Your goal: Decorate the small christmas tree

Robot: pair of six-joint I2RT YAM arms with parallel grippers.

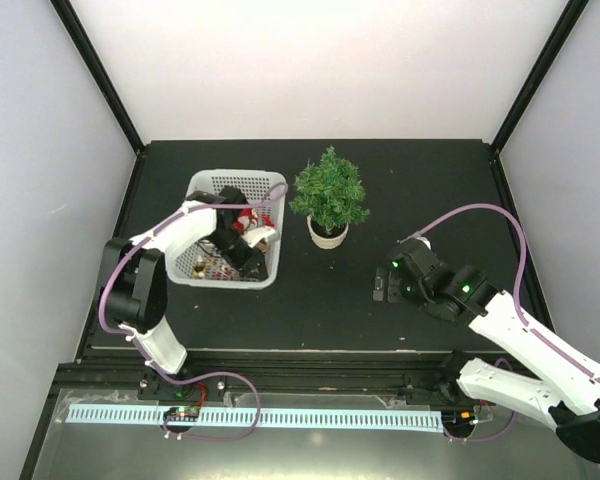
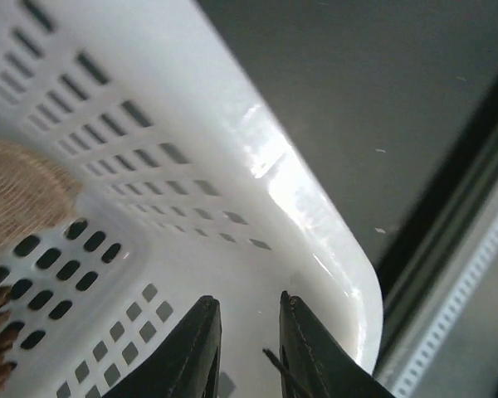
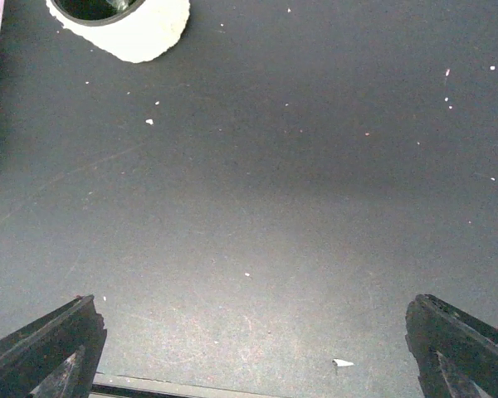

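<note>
left tool [image 2: 246, 300] inside white basket [image 1: 240, 173], just beside the small christmas tree [image 1: 329, 190].

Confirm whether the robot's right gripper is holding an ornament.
No: in the right wrist view the right gripper stands wide open over the black tabletop, nothing between its fingers.

Centre frame: tree [image 1: 329, 190] upright in white pot [image 1: 327, 237], basket [image 1: 202, 184] just left of it. Left gripper [image 1: 244, 243] down inside basket among ornaments [image 1: 204, 267], jaws partly open. Right gripper [image 1: 384, 284] well above table [image 1: 310, 305], right of pot
</note>
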